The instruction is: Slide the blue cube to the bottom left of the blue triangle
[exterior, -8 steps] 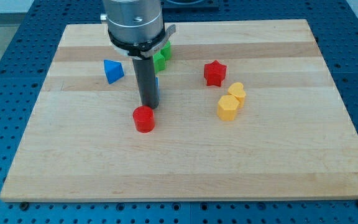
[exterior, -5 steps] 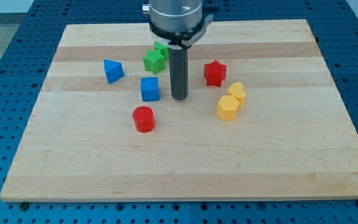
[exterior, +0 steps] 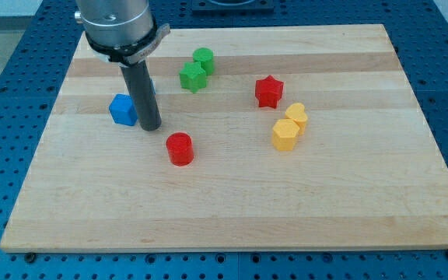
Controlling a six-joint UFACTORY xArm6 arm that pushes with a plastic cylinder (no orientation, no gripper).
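blue cube [exterior: 122,110] on the desk [exterior: 232,210], at the view's upper left, touching the left side of my tip [exterior: 150,127]; the rod hides the blue triangle. no hand shows. rightward: red cylinder [exterior: 180,148], green star [exterior: 192,76], green cylinder [exterior: 204,59], red star [exterior: 269,91], two touching yellow blocks [exterior: 289,127].

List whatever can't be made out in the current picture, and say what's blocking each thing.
- Blue triangle: only a sliver of blue shows beside the dark rod in the camera view; the rod and its metal mount cover the rest.
- Blue cube: its right edge sits behind the rod, so contact cannot be confirmed.
- My tip: just right of the blue cube; whether it touches the wooden board is unclear.
- Arm: cut off by the view's top edge.
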